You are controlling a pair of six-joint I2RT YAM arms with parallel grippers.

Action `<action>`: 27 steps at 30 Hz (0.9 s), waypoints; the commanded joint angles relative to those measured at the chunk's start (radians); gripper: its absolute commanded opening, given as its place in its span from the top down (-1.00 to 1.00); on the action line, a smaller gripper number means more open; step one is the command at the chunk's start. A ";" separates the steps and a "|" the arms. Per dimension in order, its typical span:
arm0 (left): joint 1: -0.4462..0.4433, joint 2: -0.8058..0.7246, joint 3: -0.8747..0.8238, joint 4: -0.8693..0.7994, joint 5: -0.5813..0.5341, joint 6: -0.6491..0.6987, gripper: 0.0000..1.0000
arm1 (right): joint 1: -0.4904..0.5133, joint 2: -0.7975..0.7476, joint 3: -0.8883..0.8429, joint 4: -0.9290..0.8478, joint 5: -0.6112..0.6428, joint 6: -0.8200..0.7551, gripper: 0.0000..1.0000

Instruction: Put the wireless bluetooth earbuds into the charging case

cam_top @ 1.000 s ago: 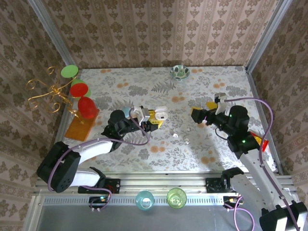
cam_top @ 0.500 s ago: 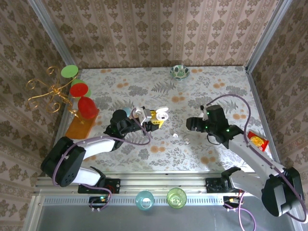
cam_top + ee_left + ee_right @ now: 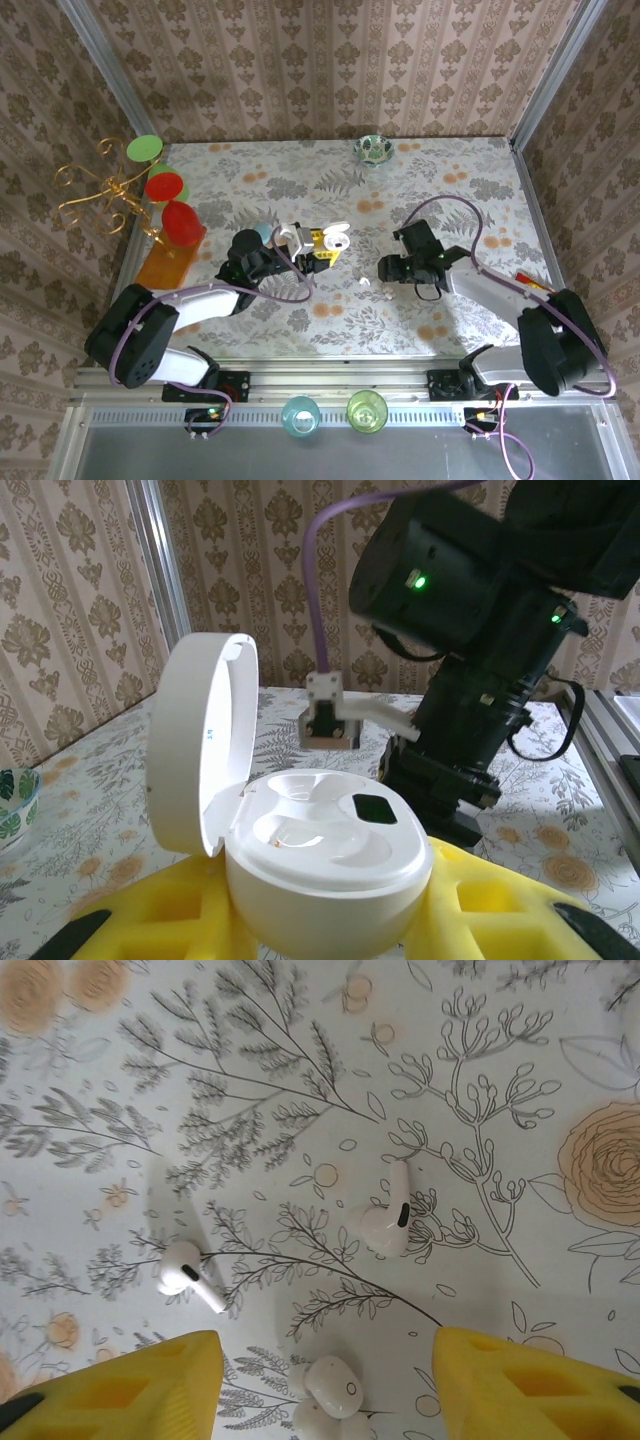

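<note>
here, one earbud [image 3: 188, 1273] lying stem down-right, second earbud [image 3: 385, 1218] stem pointing up-frame

Bare desk [image 3: 500, 170] lies free at the far right. Three earbuds [image 3: 383, 1222] lie apart, with room around each beneath the part-open right tool [image 3: 322, 1350]. The left tool [image 3: 325, 247] and its case [image 3: 330, 865], lid raised, block the left; a stand [image 3: 165, 185] crowds the left edge.

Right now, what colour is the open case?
Plain white case; clearest in the left wrist view.
</note>
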 commanded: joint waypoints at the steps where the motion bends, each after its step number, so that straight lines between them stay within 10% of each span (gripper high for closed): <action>1: 0.009 -0.029 -0.009 0.034 0.017 0.021 0.44 | 0.006 0.080 0.060 -0.042 -0.008 -0.016 -0.16; 12: 0.009 -0.092 -0.018 -0.045 0.014 0.049 0.45 | 0.024 0.115 0.017 -0.031 -0.054 0.026 -0.18; 27: 0.022 -0.115 -0.047 -0.062 -0.016 0.062 0.45 | 0.181 -0.027 0.035 -0.255 0.235 0.010 0.07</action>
